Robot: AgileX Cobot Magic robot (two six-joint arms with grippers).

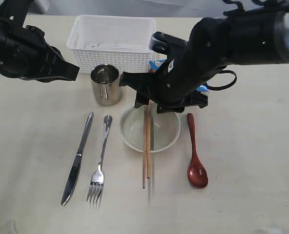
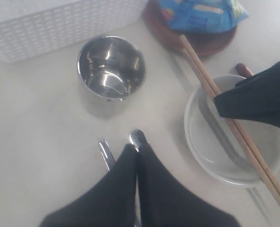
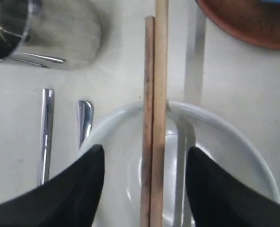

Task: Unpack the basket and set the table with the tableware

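Note:
Two wooden chopsticks (image 1: pixel 146 146) (image 3: pixel 154 118) lie side by side across the cream bowl (image 1: pixel 165 132) (image 3: pixel 225 130). My right gripper (image 1: pixel 152 105) (image 3: pixel 144 156) hangs open over the bowl's back rim, its fingers on either side of the chopsticks and apart from them. Left of the bowl lie the fork (image 1: pixel 99 165) and the knife (image 1: pixel 77 158). The steel cup (image 1: pixel 105 84) (image 2: pixel 111 66) stands behind them. A dark red spoon (image 1: pixel 196 156) lies to the bowl's right. The white basket (image 1: pixel 115 41) stands at the back. My left gripper (image 1: pixel 75 70) (image 2: pixel 137 147) is shut and empty, above the fork's handle end (image 2: pixel 137 137).
A reddish-brown plate (image 2: pixel 196 42) (image 3: pixel 253 23) carries a blue chip bag (image 2: pixel 201 9) (image 1: pixel 156 64) behind the bowl, mostly hidden by my right arm in the exterior view. The beige table (image 1: pixel 252 161) stretches right of the spoon.

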